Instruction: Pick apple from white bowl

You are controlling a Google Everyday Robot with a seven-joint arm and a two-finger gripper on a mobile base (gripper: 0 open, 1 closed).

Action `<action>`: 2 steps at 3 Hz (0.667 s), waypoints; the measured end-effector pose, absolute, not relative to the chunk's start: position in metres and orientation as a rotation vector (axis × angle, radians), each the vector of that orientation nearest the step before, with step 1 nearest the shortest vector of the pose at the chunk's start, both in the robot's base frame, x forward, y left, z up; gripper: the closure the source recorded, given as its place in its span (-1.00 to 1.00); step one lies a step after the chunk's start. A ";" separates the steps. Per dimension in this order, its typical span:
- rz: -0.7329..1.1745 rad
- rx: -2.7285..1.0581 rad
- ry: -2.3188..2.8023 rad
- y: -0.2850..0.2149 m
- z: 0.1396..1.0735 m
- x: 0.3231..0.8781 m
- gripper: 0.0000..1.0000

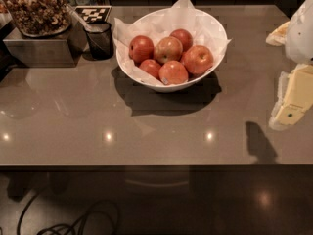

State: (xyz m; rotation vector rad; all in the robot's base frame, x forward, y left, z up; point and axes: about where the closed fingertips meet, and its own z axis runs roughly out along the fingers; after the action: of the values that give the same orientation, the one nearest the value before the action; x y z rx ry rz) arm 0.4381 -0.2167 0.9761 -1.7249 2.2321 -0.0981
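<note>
While the pincer point(292, 102) hangs over the right edge of the bench point(146, 131), pale yellow under the arm's white cover point(301, 31), it is fully open. It is well apart from the bowl point(129, 70) and touches no fruit. Its shadow point(259, 143) falls on the bench just to its left, nearer the front edge.

The bowl stands at the back middle of the bench, lined with crinkled paper point(181, 11) that sticks up past the rim at the back and on both sides. Six apples lie heaped in it. The apple point(167, 49) sits in the middle of the heap, red with an orange-yellow blush on its upper face. It touches a red one on its left point(141, 48), a darker one behind it point(182, 37) and a big one on its right point(198, 59). Two more lie in front of it: a small dark one point(150, 67) and a larger one point(173, 72) against the front wall.

Just left of the bowl stands a black mesh cup point(100, 39). Further left a metal box point(39, 50) carries a jar point(36, 9) of mixed snacks. A black-and-white tag point(93, 13) lies behind the cup.
</note>
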 end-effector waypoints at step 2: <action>-0.065 -1.677 2.224 -0.214 0.979 0.443 -1.00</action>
State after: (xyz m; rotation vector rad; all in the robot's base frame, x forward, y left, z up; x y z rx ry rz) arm 0.4426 -0.2137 0.9792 -1.6771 2.2243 -0.0653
